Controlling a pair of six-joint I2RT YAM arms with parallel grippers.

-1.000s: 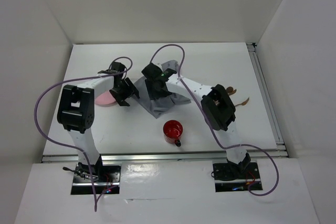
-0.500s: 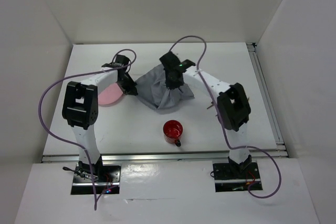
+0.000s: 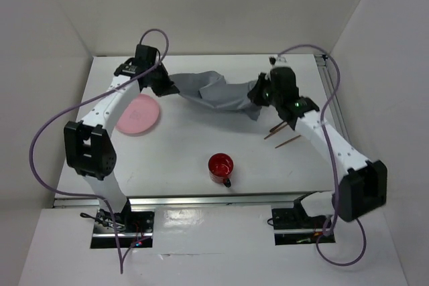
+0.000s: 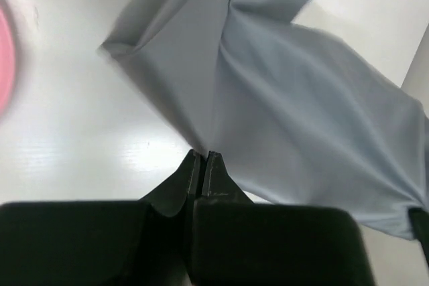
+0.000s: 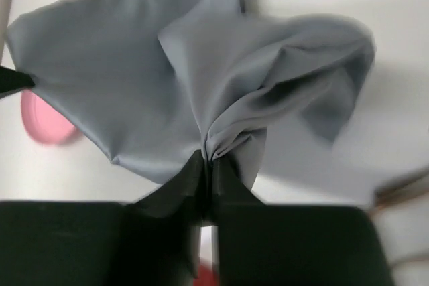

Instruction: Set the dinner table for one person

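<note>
A grey cloth (image 3: 211, 92) hangs stretched and sagging across the back of the white dinner table (image 3: 167, 159), held up between my two grippers. My left gripper (image 3: 166, 88) is shut on the cloth's left corner; in the left wrist view the left gripper (image 4: 202, 155) pinches a thin edge of the cloth (image 4: 281, 85). My right gripper (image 3: 255, 98) is at the cloth's right end; in the right wrist view the right gripper (image 5: 211, 159) is shut on a bunched fold of the cloth (image 5: 134, 65).
A pink plate (image 3: 137, 114) lies at the left under the left arm, apart from the cloth. A red mug (image 3: 220, 165) stands front of centre. Three brown wooden utensils lie under the right arm. Metal rails run along the front and right edges.
Both grippers moved apart and toward the back, the right one also going right. The cloth went from a bunched heap at the centre to a band stretched between them. The plate is uncovered.
</note>
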